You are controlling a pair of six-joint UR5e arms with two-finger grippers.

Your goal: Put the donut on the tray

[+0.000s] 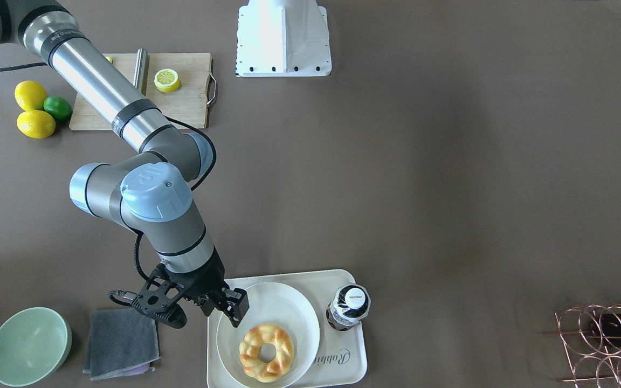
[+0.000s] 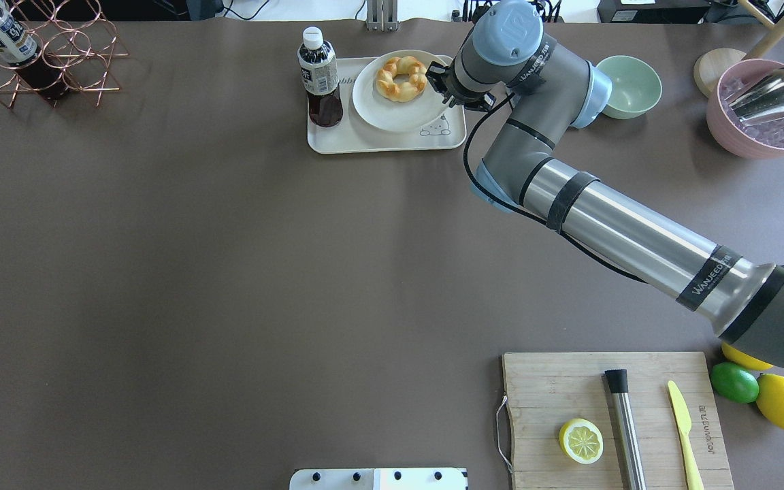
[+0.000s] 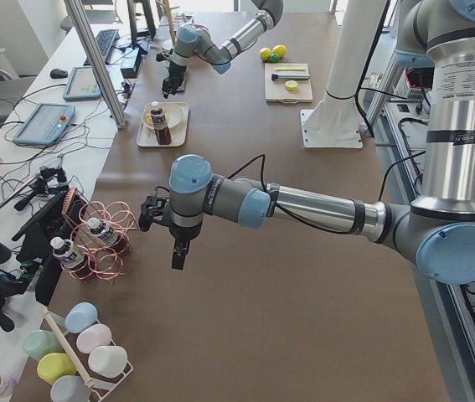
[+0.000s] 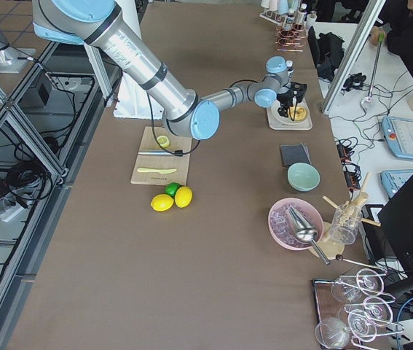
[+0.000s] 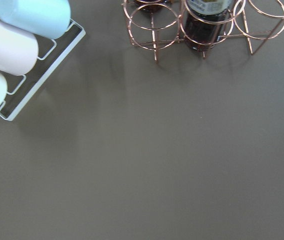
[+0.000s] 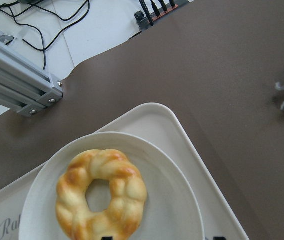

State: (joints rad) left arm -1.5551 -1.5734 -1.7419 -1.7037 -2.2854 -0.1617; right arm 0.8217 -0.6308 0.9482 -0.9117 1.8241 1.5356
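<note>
On the white plate [image 1: 291,304] in the cream tray [image 1: 351,362], the donut [image 1: 250,350] lies flat: golden-brown, glossy, twisted, hole showing. The right hand [image 1: 222,312] hangs just beside it, released, grasping nothing.

The golden-brown, glazed, twisted ring-shaped donut [image 1: 267,352] lies flat in a white round plate [image 1: 289,302]. The plate rests on the cream rectangular plastic tray [image 1: 357,345], which has rounded corners and "Rabbit" script and lies flat on the table [image 1: 397,188].
</note>
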